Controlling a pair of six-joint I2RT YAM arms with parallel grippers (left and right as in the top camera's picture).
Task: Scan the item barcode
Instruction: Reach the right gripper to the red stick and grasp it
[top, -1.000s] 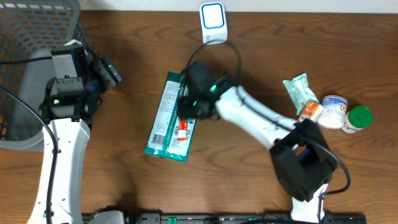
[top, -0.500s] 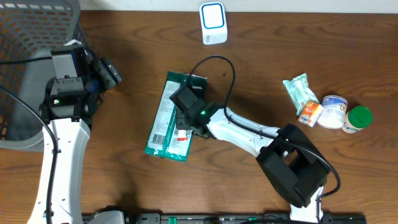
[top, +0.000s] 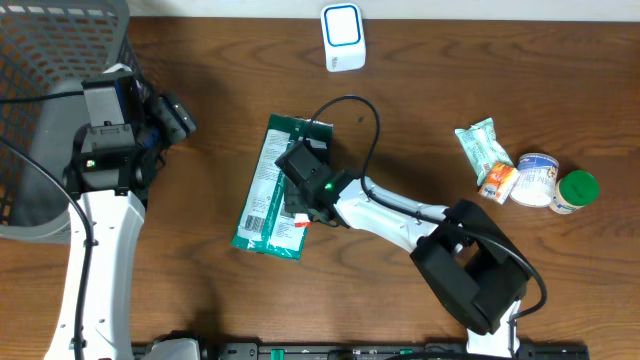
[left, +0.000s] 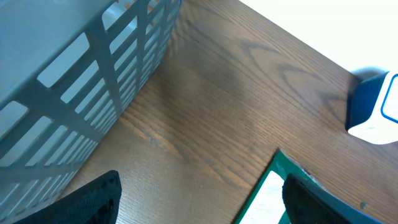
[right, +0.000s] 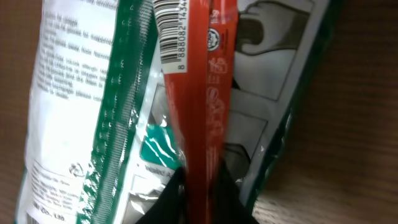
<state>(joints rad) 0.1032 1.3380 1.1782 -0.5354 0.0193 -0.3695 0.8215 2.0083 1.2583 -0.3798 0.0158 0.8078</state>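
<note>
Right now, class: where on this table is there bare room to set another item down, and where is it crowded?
Bare wood lies between the scanner and the snack pouch, between the left arm and the green packet, and below the jar. It is crowded where the right claw pinches the red sachet on that packet.

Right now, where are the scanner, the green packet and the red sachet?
scanner (top: 342, 30): overhead view, blue-framed top face.
green packet (top: 262, 195): overhead view, white printed panel.
red sachet (right: 202, 106): right wrist view, mid-length, below its barcode.
</note>
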